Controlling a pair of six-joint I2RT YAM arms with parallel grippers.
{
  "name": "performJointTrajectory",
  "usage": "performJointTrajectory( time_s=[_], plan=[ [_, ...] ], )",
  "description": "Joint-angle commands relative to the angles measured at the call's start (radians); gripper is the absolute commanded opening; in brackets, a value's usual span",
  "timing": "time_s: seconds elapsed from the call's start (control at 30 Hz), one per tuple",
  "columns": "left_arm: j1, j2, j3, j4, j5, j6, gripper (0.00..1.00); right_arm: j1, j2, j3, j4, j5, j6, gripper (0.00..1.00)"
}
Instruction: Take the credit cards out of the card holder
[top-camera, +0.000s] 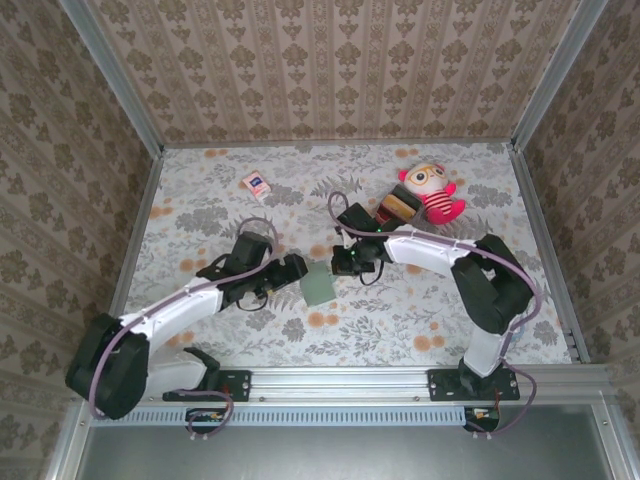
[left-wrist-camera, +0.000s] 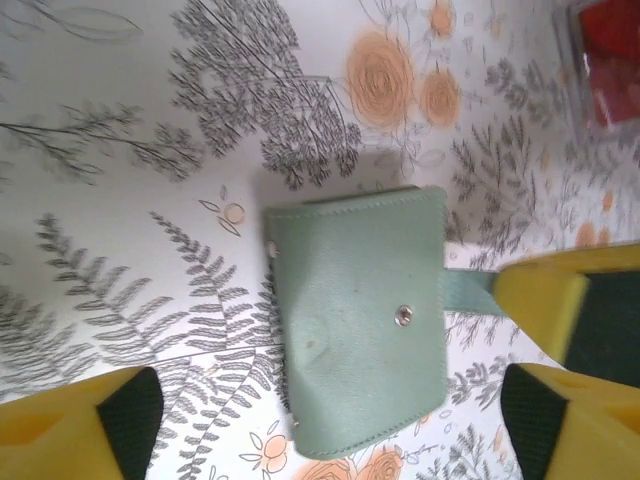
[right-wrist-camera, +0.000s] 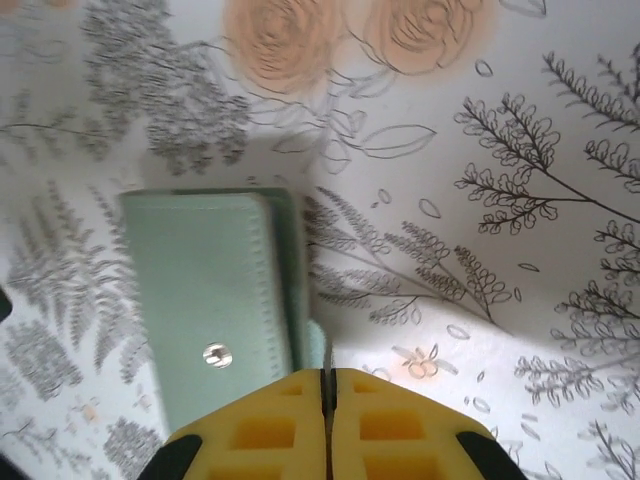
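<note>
The grey-green card holder (top-camera: 320, 285) lies folded shut on the floral table, its snap stud (left-wrist-camera: 403, 316) facing up. No credit cards show; whatever it holds is hidden inside. My right gripper (right-wrist-camera: 328, 375) is shut on the holder's thin strap tab at its edge, and the same yellow fingers (left-wrist-camera: 540, 290) hold the strap (left-wrist-camera: 466, 290) in the left wrist view. My left gripper (left-wrist-camera: 330, 430) stands open just left of the holder (left-wrist-camera: 360, 310), its fingers wide on either side of the near end without touching it. From above, both grippers (top-camera: 298, 270) (top-camera: 345, 262) meet at the holder.
A small pink-and-white packet (top-camera: 256, 184) lies at the back left. A stack of red, tan and black blocks (top-camera: 397, 207) and a red plush doll (top-camera: 435, 193) sit at the back right. Metal rails and patterned walls bound the table.
</note>
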Motion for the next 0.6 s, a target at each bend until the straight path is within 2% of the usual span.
performJointTrajectory(
  time_s=[0.0, 0.07, 0.3, 0.57],
  plan=[
    [0.029, -0.043, 0.033, -0.101, -0.061, 0.021, 0.96, 0.003, -0.091, -0.003, -0.034, -0.016, -0.04, 0.06],
    [0.041, -0.052, 0.051, -0.125, -0.075, 0.032, 1.0, 0.006, -0.11, 0.004, -0.045, -0.033, -0.04, 0.07],
    [0.091, -0.032, 0.098, -0.155, -0.107, 0.034, 1.0, 0.041, -0.118, 0.062, -0.047, -0.064, -0.02, 0.07],
    [0.096, -0.061, 0.075, -0.139, -0.12, 0.004, 1.0, 0.045, -0.052, 0.11, 0.011, -0.112, 0.016, 0.07]
  ],
)
